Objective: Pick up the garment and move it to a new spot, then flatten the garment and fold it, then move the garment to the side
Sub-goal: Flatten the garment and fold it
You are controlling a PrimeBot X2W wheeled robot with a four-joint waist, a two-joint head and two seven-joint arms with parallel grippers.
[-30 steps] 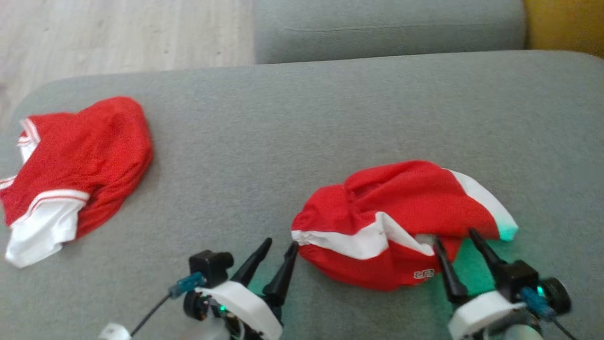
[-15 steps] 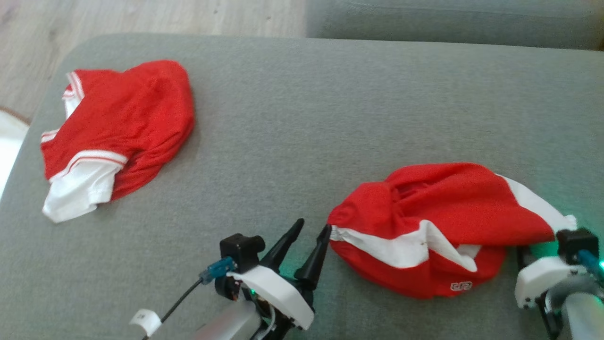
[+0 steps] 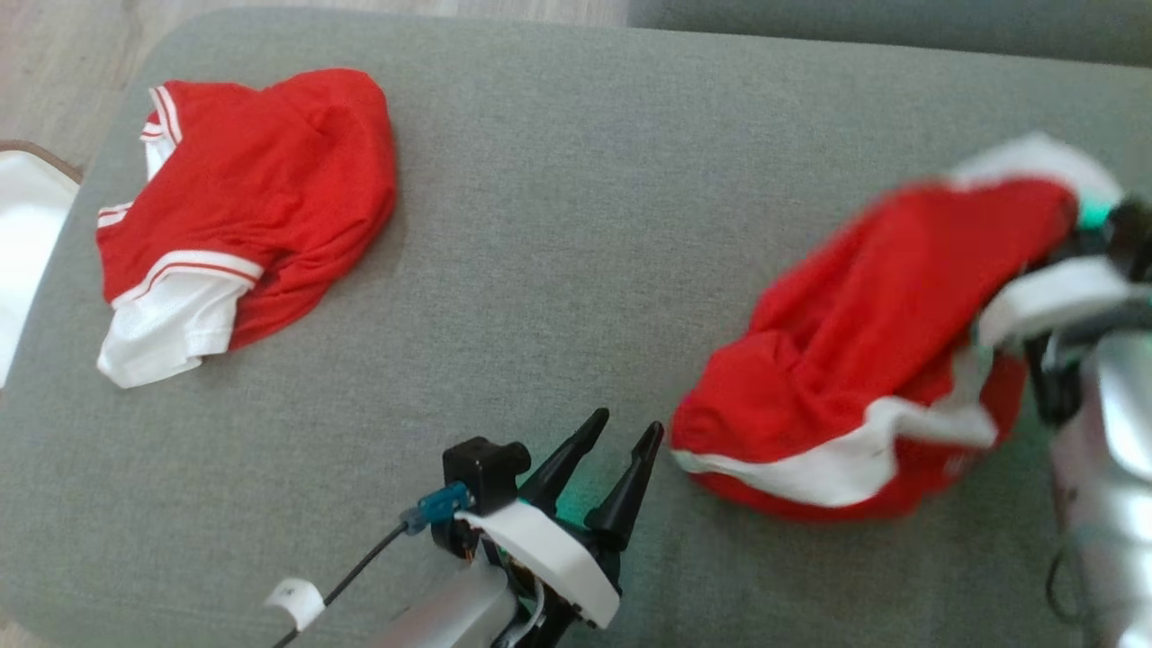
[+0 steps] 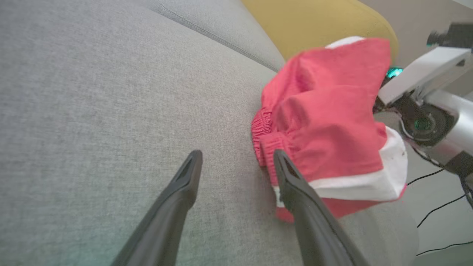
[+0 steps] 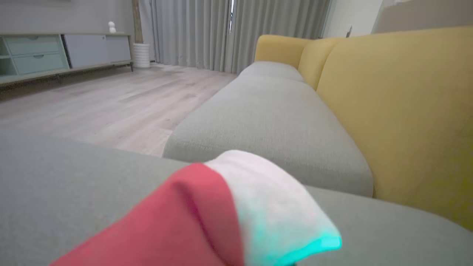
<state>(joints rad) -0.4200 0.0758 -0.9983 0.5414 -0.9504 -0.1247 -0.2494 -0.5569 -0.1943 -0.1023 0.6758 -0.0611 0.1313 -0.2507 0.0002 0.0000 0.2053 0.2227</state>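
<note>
The red-and-white garment lay at 4 o'clock on the grey cushion, its 2 o'clock end raised by the right pincer, which was closed on the cloth. The left pincer, at 6 o'clock, stood wide just beside the garment's edge. A second red garment lay at 10 o'clock.

Item: garment, red mesh cloth with white bands and a gathered elastic waistband. Condition: crumpled, unfolded. Position: to my right, lower bulk resting on the grey cushion, white-edged upper end raised clear of it, cloth stretched between.
</note>
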